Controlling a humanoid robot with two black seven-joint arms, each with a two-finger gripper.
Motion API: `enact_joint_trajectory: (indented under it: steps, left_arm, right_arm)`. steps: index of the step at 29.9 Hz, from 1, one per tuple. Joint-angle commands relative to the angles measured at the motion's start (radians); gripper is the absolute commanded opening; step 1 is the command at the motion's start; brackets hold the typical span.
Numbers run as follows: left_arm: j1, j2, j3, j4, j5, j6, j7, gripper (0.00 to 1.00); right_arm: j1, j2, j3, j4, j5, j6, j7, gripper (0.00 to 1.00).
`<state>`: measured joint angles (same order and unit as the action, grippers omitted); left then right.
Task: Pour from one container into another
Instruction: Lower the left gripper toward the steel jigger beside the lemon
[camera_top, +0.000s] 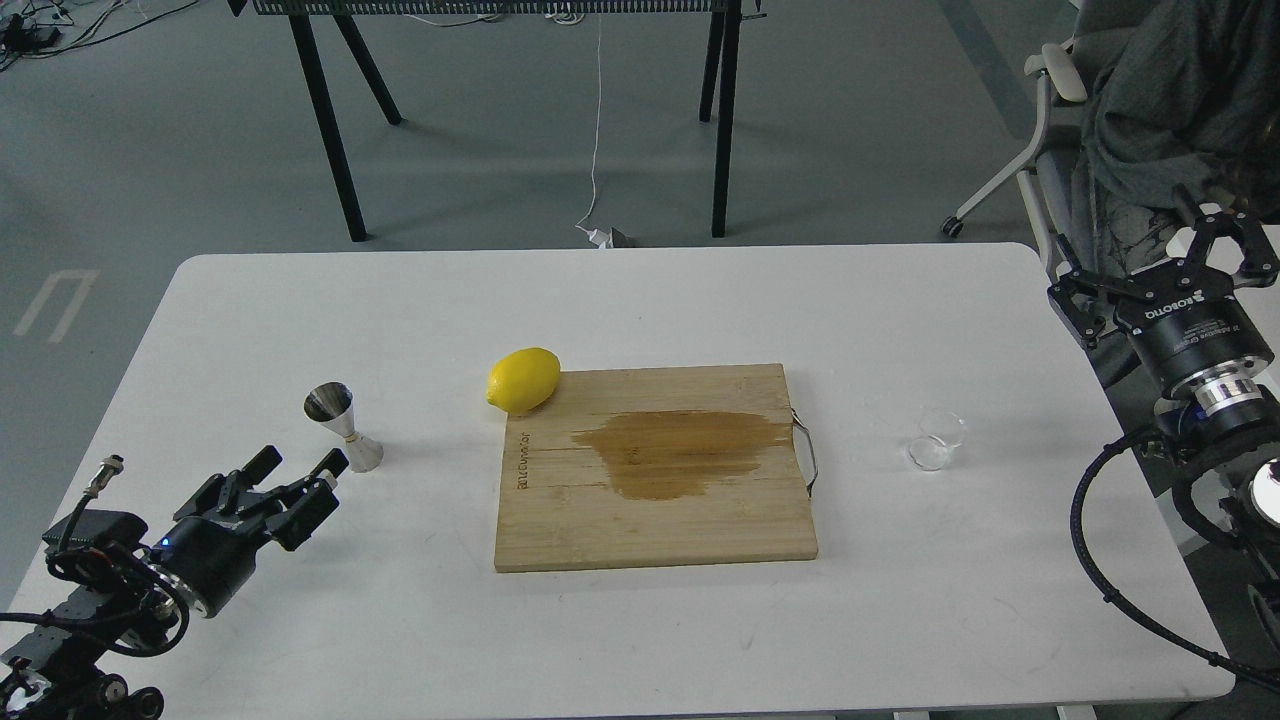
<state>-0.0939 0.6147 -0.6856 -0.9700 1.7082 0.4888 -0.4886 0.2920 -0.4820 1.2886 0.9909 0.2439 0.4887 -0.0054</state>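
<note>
On the white desk (400, 300), the clear glass cup (938, 438) stood right of the bamboo cutting board (655, 520), the steel jigger (343, 427) far left. Our left pincer (300, 466) and right pincer (1160, 260) both hung open, holding nothing. We judged the cup light, slippery and fragile, best gripped gently across its sides.

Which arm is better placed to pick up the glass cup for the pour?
The right. The glass cup stands on the table's right side, nearer the right gripper, which is open and empty. The left gripper sits across the cutting board, beside the jigger.
</note>
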Motion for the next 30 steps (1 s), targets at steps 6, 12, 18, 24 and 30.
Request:
enact_joint_trajectory:
  steps: [6, 12, 18, 24, 30]
  left_arm:
    - [-0.018, -0.019, 0.0, 0.019, 0.001, 0.0, 0.0, 1.0]
    - [-0.05, -0.056, 0.0, 0.053, 0.004, 0.0, 0.0, 1.0]
    - [-0.089, -0.087, 0.04, 0.082, 0.014, 0.0, 0.0, 1.0]
    - [-0.104, -0.113, 0.044, 0.112, 0.014, 0.0, 0.0, 1.0]
    - [-0.125, -0.131, 0.057, 0.148, 0.016, 0.0, 0.0, 1.0]
  right_arm:
    - [-0.002, 0.0, 0.0, 0.0, 0.0, 0.0, -0.001, 1.0]
    - [-0.005, 0.0, 0.001, 0.0, 0.0, 0.0, -0.001, 1.0]
    - [-0.007, -0.001, 0.001, 0.0, 0.0, 0.0, -0.001, 1.0]
    - [-0.008, -0.001, 0.001, 0.0, 0.0, 0.0, 0.001, 1.0]
    - [-0.008, -0.001, 0.001, 0.0, 0.0, 0.0, -0.001, 1.0]
